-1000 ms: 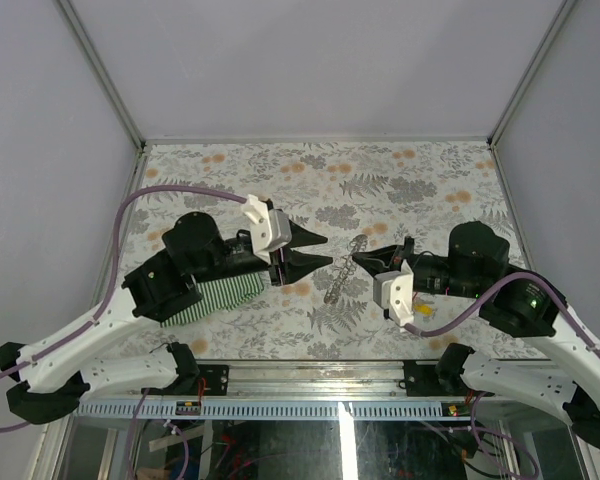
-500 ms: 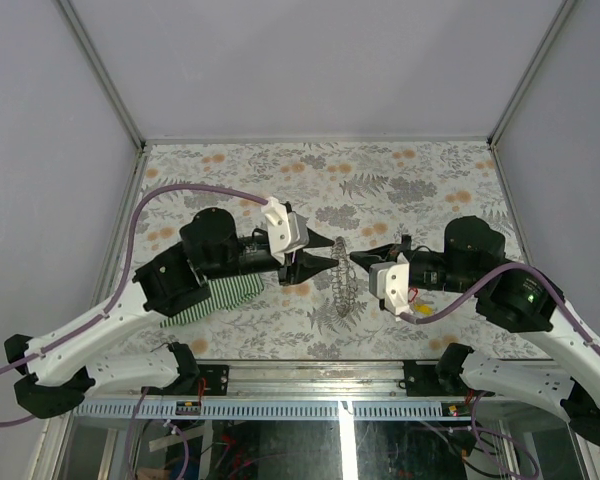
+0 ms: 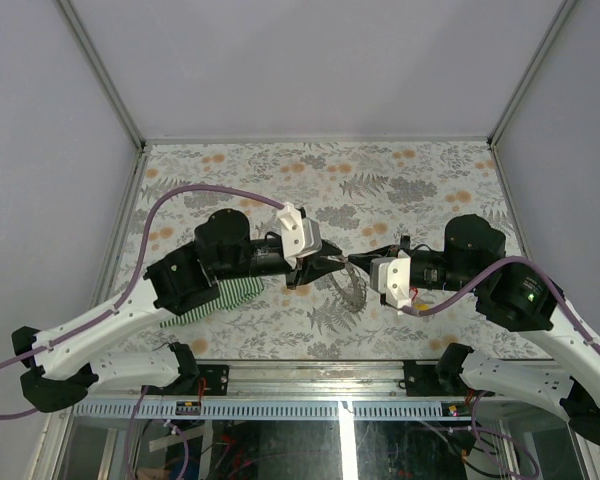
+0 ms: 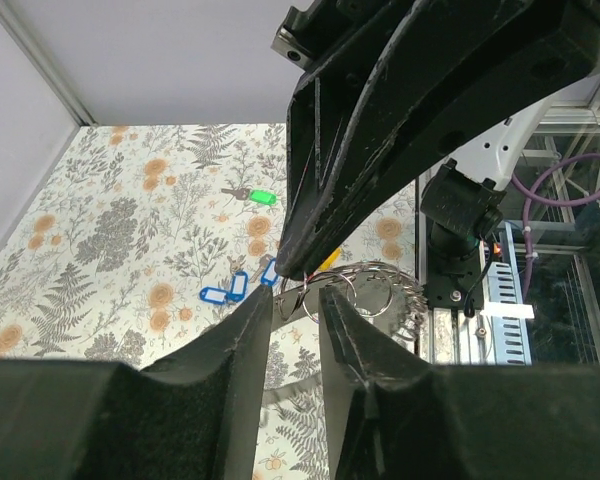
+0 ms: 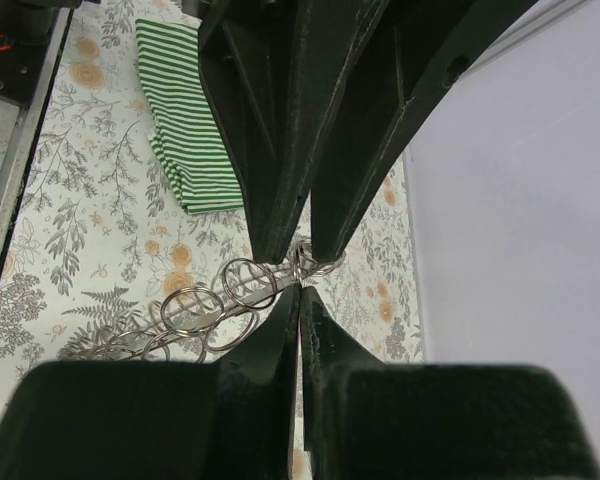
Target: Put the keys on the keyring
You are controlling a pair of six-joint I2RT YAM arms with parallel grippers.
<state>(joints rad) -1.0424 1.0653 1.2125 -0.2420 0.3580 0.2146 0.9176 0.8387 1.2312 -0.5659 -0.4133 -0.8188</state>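
We're over a table [image 3: 430, 180] covered in a grey and orange floral print, boxed in by plain grey walls [image 3: 310, 60] with aluminium posts [image 3: 100, 70] in the corners.

A green striped cloth [image 3: 238, 291] lies at the near left, half hidden under the left arm. Purple cables [image 3: 190, 192] loop over both arms.

From the top view the arms block the keys. The left wrist camera finds them flat on the table: blue keys [image 4: 225, 293] together just beyond the fingertips, and a green key [image 4: 265, 198] farther out, well apart from them. None of them is on the loop.

Both arms reach in high from their sides and meet nose to nose over the middle of the table. The left claw [image 3: 332, 262] points right and the right claw [image 3: 351, 264] points left, tips almost touching.

The keyring [image 3: 353, 290], a silvery chain of little loops, hangs off the table from that meeting point and sags toward the near edge.

The right claw's fingers are pressed tight together, with the keyring's end caught at their tip.

The left claw's fingers stand a narrow gap apart, and the keyring's end loop sits in that gap. Whether they are pinching it, I can't tell.
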